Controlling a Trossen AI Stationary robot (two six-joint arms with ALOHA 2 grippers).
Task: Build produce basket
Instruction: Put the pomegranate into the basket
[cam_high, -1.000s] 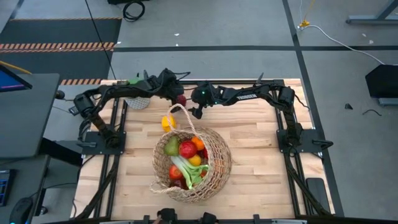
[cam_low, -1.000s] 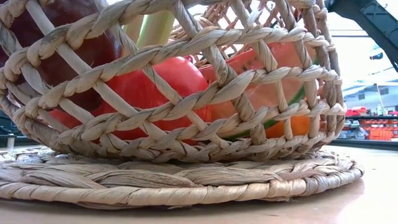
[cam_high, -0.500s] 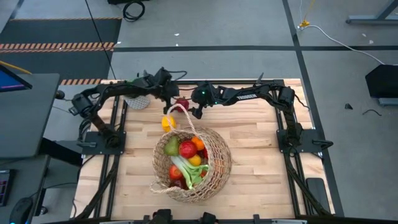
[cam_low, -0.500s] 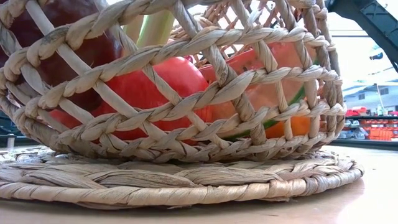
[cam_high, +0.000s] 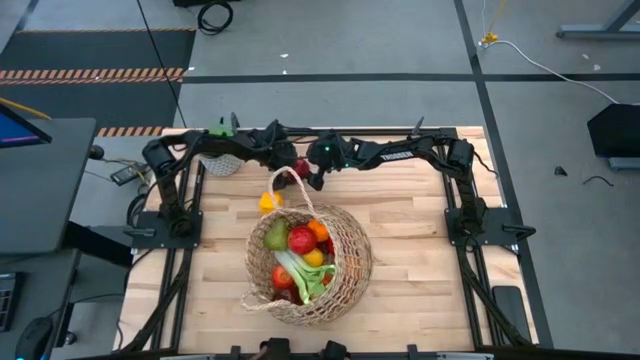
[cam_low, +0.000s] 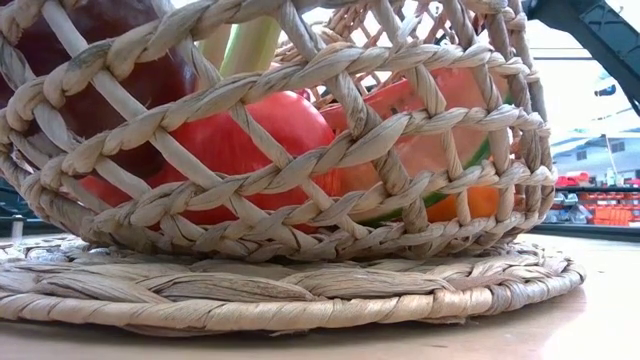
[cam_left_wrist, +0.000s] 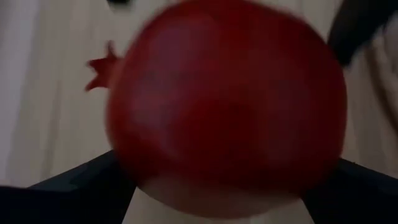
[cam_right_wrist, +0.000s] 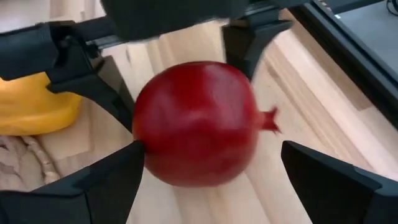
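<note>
left gripper (cam_high: 288, 160) spread round red pomegranate (cam_high: 301, 167) | right gripper (cam_high: 316, 172) spread beside | far table (cam_high: 420, 240) edge, behind tan wicker basket (cam_high: 345, 270)

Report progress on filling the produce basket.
Mostly done: the basket already holds several fruits and a leek. In hand: both open grippers, left and right, flank the pomegranate. Left: the pomegranate and a yellow fruit outside the basket.
</note>
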